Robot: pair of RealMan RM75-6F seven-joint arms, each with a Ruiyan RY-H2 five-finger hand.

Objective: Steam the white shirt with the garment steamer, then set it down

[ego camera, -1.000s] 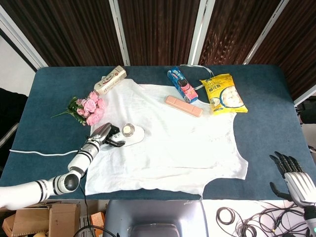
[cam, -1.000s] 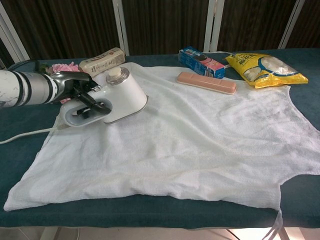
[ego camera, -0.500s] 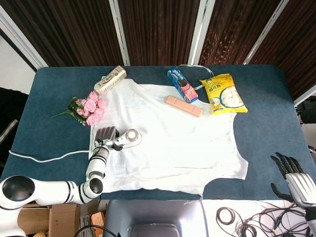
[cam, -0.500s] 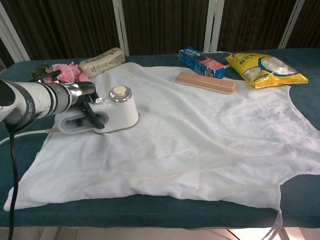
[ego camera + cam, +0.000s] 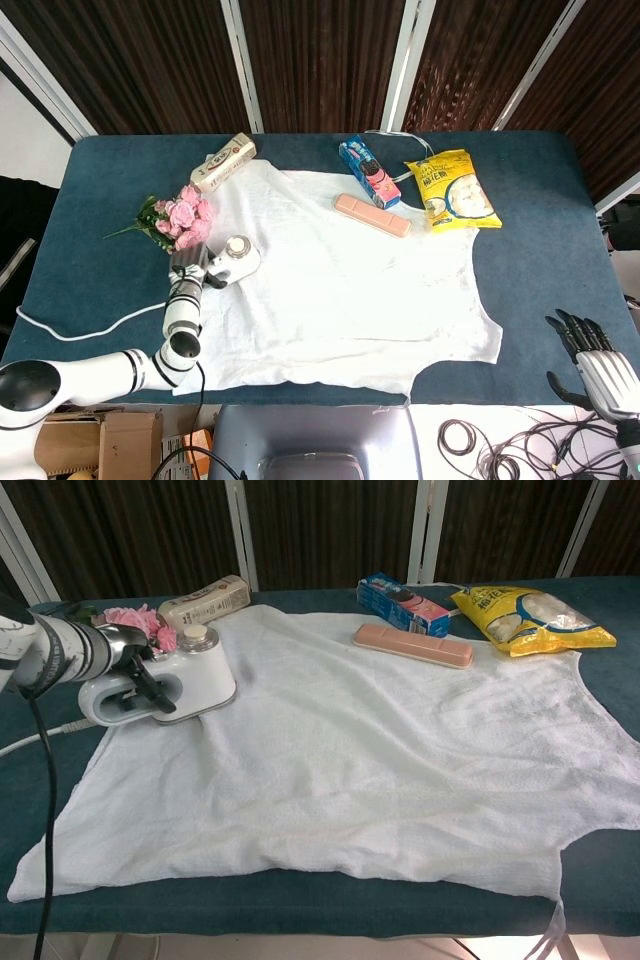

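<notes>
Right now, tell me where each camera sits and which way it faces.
Head view: high above the near edge, looking steeply down on the white shirt; both robot hands show, left robot hand and right robot hand.
Chest view: low at the near edge, looking across; the left robot hand shows.
Shared: the white garment steamer, the shirt.

The left arm (image 5: 110, 372) reaches forward from the near left corner, running right and then bending sharply forward to the hand. The left hand (image 5: 135, 658) grips the garment steamer (image 5: 165, 685) by its handle, dark fingers (image 5: 152, 688) hooked through the loop. The right hand (image 5: 598, 365) (head view only) hangs at the near right edge, fingers spread, holding nothing.
</notes>
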